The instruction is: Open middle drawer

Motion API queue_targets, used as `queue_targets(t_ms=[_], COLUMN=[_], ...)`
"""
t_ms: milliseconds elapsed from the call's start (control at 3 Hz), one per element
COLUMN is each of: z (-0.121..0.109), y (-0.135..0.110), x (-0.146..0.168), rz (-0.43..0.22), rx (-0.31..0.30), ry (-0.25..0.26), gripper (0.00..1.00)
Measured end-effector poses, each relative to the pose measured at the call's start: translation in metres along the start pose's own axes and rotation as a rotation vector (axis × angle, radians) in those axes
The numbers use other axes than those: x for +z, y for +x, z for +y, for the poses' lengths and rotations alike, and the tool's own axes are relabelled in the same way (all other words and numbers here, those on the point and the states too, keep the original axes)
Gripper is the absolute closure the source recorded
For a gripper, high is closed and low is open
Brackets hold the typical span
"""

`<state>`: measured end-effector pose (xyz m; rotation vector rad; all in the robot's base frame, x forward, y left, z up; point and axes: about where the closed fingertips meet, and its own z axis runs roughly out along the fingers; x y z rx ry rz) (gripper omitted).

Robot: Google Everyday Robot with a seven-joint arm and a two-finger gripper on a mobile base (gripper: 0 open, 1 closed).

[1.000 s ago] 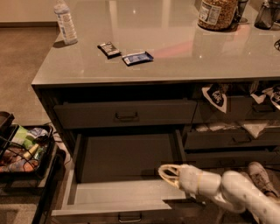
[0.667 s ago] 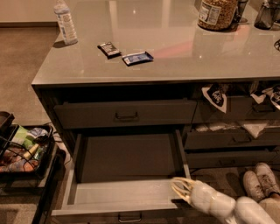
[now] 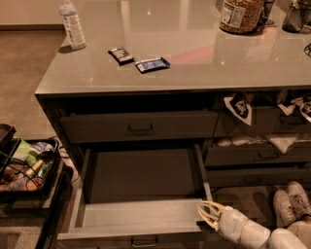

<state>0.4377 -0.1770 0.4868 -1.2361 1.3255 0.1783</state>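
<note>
Standing pulled far out of the cabinet, the middle drawer point(image 3: 141, 214) shows a plain grey inside, and its small metal pull point(image 3: 144, 240) sits low at the centre of the front. The gripper point(image 3: 208, 217) is at the right front corner of this drawer, just beside the side wall. I cannot tell if it touches the drawer, and I also cannot tell if it is open or closed. The top drawer point(image 3: 138, 125) above is shut. On the counter point(image 3: 204, 53) stand a water bottle point(image 3: 73, 24) and a jar point(image 3: 241, 14), and two small packets point(image 3: 152, 64) lie near each other. A pair of shoes point(image 3: 291, 199) is on the floor at the right.
</note>
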Motion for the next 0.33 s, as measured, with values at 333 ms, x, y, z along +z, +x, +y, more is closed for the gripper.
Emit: queue_targets(t_ms=[333], z=[0.0], y=[0.0], x=[0.0], rz=[0.0], rx=[0.0], ry=[0.0], gripper=[0.81])
